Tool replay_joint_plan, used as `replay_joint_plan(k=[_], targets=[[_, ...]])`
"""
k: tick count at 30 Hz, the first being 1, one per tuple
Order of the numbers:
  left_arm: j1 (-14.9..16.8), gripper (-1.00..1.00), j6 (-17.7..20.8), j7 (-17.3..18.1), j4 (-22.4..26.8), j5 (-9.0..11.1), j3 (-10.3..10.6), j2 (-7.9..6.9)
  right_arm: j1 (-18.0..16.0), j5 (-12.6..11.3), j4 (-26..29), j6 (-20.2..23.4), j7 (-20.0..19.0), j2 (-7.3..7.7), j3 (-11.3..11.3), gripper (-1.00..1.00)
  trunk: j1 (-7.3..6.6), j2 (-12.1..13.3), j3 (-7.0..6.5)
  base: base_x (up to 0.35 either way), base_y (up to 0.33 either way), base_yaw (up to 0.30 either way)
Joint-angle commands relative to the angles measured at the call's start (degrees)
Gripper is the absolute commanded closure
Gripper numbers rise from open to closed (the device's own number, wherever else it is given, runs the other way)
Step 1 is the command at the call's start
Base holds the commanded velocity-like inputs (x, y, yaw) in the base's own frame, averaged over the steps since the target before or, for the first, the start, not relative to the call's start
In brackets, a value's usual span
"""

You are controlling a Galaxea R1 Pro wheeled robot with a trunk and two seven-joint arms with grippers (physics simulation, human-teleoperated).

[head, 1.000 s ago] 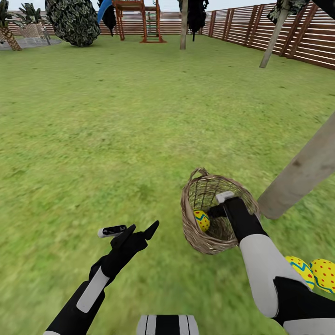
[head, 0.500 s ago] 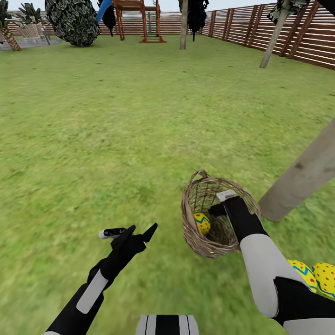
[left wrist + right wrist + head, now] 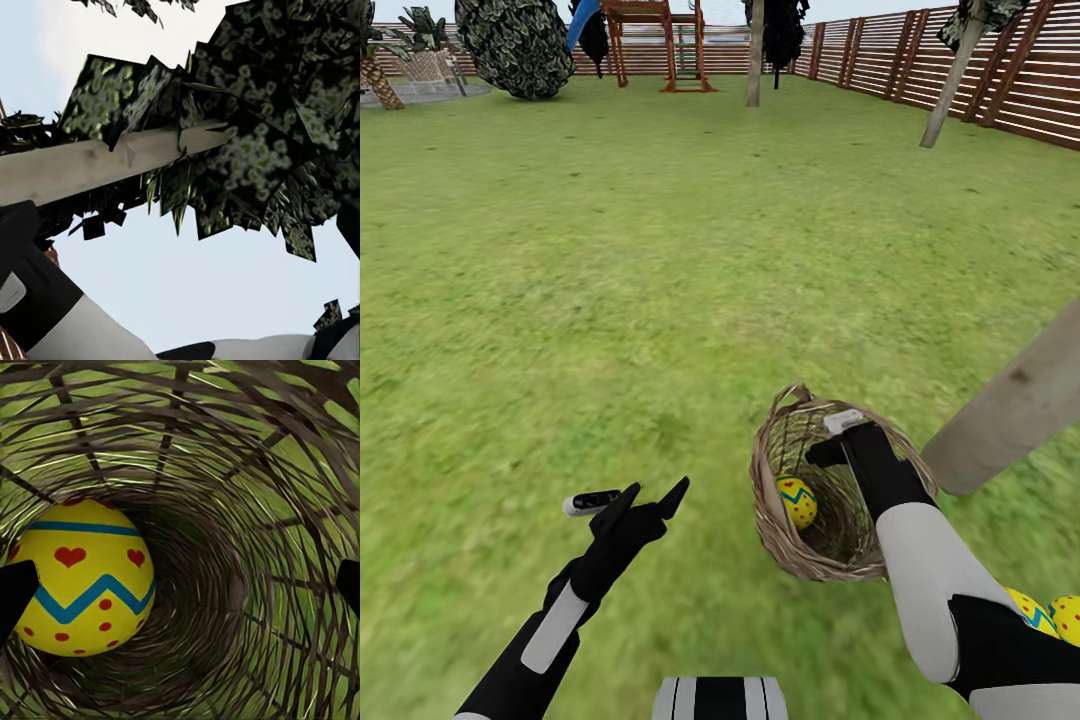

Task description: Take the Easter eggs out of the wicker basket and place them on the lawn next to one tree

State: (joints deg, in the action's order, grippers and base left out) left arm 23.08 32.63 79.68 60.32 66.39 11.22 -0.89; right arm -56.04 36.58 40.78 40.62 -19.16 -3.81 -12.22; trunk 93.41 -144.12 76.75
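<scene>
My right gripper (image 3: 838, 440) is down inside the wicker basket (image 3: 780, 535), jaws spread wide with nothing between them, because the last egg (image 3: 81, 577) lies against the basket's wall just beside one fingertip (image 3: 15, 592). The basket stands upright on the lawn (image 3: 660, 250), just beside the tree (image 3: 1015, 405). Two eggs (image 3: 1050, 615) already rest on the grass near the basket, on the trunk's side. My left gripper (image 3: 630, 497) hangs open and empty, well clear of the basket.

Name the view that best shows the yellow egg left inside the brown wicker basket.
The right wrist view: the yellow egg appears large, its blue zigzag, red hearts and dots clear. In the head view it is small inside the brown wicker basket.
</scene>
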Motion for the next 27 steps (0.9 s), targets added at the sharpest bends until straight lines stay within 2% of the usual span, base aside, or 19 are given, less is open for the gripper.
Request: replay_joint_plan(k=[1,5,8,27], targets=[[0.03,-1.00,0.60,0.43,0.02,0.49,0.22,-0.08,-0.03,0.63,0.06,0.12,-1.22,0.01,-0.30,-1.00,-0.01,-0.02,0.04,0.002,0.000,0.000],[0.03,-1.00,0.59,1.02,0.20,0.43,0.19,-0.05,-0.03,0.77,-0.22,0.16,-6.47,0.19,-0.04,-1.00,-0.01,-0.02,0.04,0.000,0.000,0.000],[0.03,-1.00,0.59,1.07,0.36,0.42,0.13,-0.07,-0.03,0.63,-0.22,0.16,-7.51,0.20,-0.07,-1.00,-0.01,-0.02,0.04,0.000,0.000,0.000],[0.03,-1.00,0.59,0.63,0.50,0.24,0.03,-0.08,-0.03,0.58,0.10,-0.12,-7.89,-0.22,-0.09,-1.00,0.45,-0.26,4.03,0.000,0.000,0.000]])
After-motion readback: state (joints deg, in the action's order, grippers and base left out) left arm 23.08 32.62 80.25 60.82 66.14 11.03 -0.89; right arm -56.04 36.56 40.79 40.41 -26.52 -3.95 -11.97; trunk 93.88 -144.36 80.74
